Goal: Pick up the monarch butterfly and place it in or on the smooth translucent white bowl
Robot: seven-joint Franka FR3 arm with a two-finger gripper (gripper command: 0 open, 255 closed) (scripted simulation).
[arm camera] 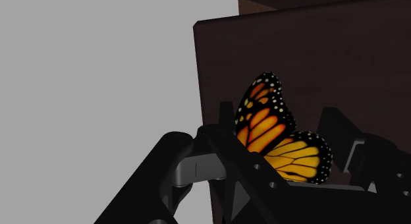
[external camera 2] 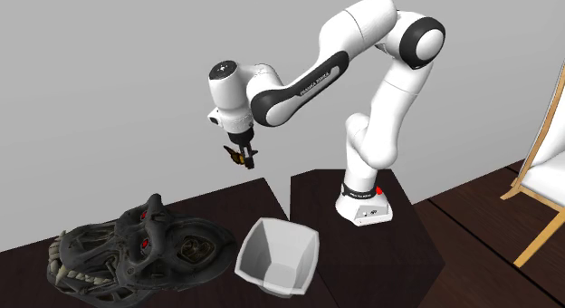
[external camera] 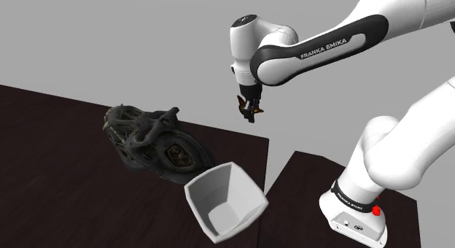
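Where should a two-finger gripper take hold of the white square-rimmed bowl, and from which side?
Probably one wall of the white square-rimmed bowl at its rim, from above, one finger inside, one outside: it stands open-side up with thin flaring walls. Take the wall away from the dark monster mask. The black gripper holds the orange-and-black butterfly.

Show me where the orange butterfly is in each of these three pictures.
Shoulder view: the butterfly hangs in the black jaws in mid-air, above and right of the white bowl.
Second exterior view: the butterfly is left of centre, held in the jaws above the bowl.
Wrist view: the butterfly sits right of the middle, clasped between the jaws.
Shared landmark: the dark table below it.
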